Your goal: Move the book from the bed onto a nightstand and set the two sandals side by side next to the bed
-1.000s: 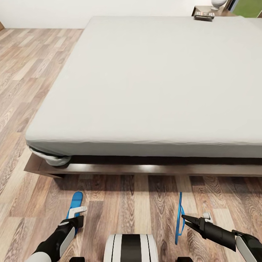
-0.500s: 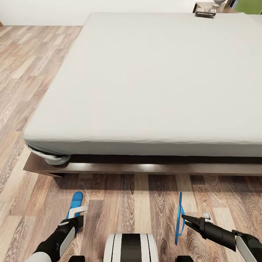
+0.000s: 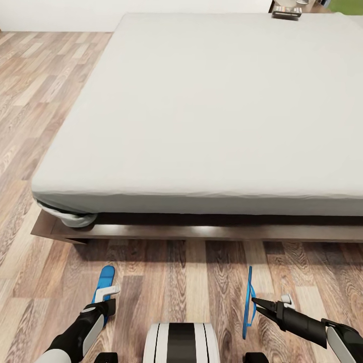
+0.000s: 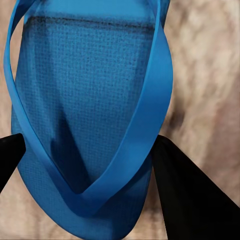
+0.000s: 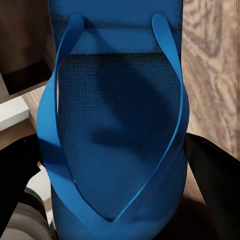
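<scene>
Each hand, left (image 3: 104, 298) and right (image 3: 257, 304), pinches one sandal (image 3: 105, 280) (image 3: 248, 297) near the bed (image 3: 201, 121), ready for side-by-side placing.

Bright, even light across the bed (image 3: 201, 116); a dark shadow sits under its near edge. Both wrist views look soft, coarse and blurry.

Blue sandals (image 3: 105, 282), whitish-grey bed (image 3: 212, 111), wood-plank floor (image 3: 45, 101).
</scene>
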